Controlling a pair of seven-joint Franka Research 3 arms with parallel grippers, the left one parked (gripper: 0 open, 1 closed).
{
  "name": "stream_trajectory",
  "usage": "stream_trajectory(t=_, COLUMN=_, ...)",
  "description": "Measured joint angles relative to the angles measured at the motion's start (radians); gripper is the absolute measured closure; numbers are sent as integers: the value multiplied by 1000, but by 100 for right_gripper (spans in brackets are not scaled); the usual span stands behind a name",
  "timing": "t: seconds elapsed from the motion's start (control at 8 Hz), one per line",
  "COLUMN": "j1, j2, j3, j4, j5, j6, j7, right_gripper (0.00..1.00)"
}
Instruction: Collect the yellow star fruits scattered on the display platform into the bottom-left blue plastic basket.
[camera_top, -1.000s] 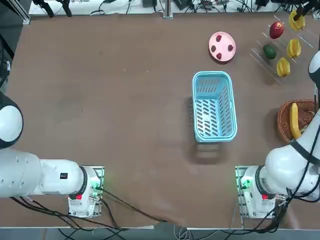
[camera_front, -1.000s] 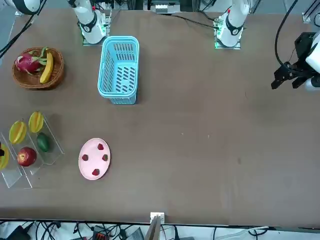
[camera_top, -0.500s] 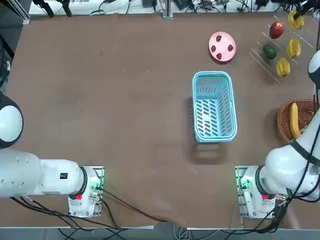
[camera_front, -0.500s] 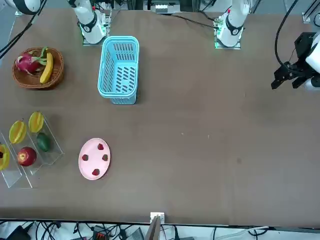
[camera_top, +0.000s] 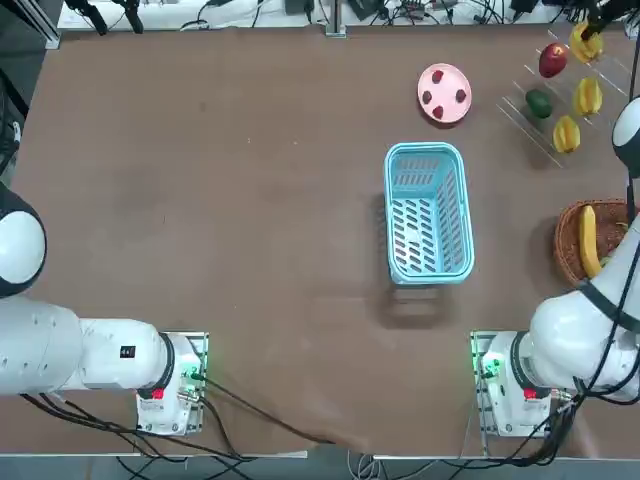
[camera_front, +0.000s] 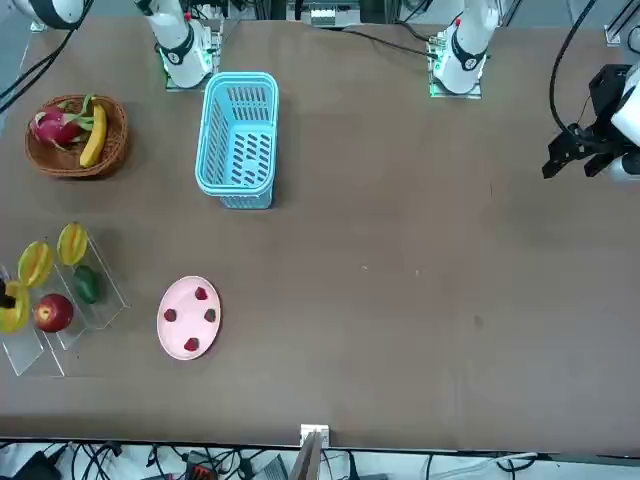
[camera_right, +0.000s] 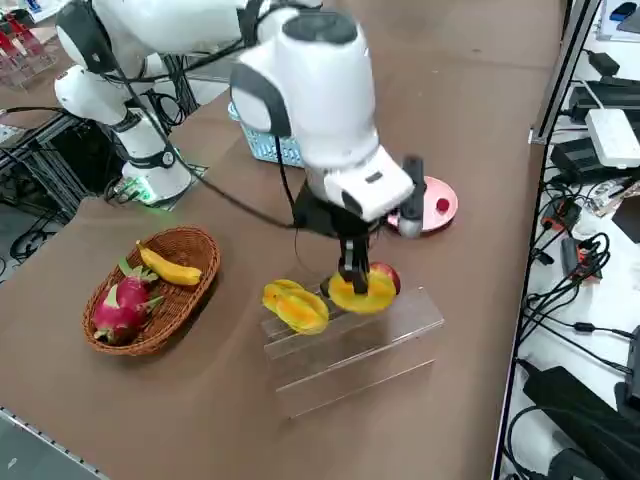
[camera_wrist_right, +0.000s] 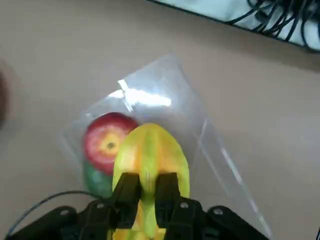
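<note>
My right gripper (camera_wrist_right: 146, 187) is shut on a yellow star fruit (camera_wrist_right: 150, 155) and holds it just above the clear tiered display platform (camera_right: 350, 340), beside the red apple (camera_wrist_right: 105, 142). The side view shows the held star fruit (camera_right: 362, 292) under the gripper (camera_right: 352, 280). Two other star fruits (camera_top: 587, 96) (camera_top: 566, 132) lie on the platform's lower steps. The blue plastic basket (camera_top: 428, 210) stands empty mid-table, well away from the platform.
A green fruit (camera_top: 540, 102) sits on the platform beside the apple (camera_top: 552, 60). A pink plate (camera_top: 444, 93) with small red pieces lies between platform and basket. A wicker basket (camera_top: 585, 240) with a banana and dragon fruit is at the right edge.
The gripper's fingers closed on the far star fruit. The fruit has shifted slightly off its spot, toward the apple.
</note>
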Motion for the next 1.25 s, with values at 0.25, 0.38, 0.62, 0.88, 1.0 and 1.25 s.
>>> stream_trajectory(t=0.25, j1=48, j2=-69, j3=5, j4=31, j5=4, j6=-168, j7=136, right_gripper=79)
stream_trajectory(t=0.38, j1=92, j2=-111, j3=10, j4=31, j5=10, j6=-266, j7=254, right_gripper=79)
stream_trajectory(t=0.62, j1=244, j2=-182, j3=19, j4=16, j5=10, j6=-476, j7=497, right_gripper=79)
stream_trajectory(t=0.88, j1=410, j2=-269, j3=23, j4=-94, j5=12, j6=-531, j7=726, right_gripper=79)
stream_trajectory(t=1.0, j1=492, j2=-329, j3=24, j4=-189, j5=22, j6=-517, j7=847, right_gripper=79)
stream_trajectory(t=1.25, j1=637, j2=-463, j3=26, j4=-409, j5=83, j6=-422, j7=1038, right_gripper=79)
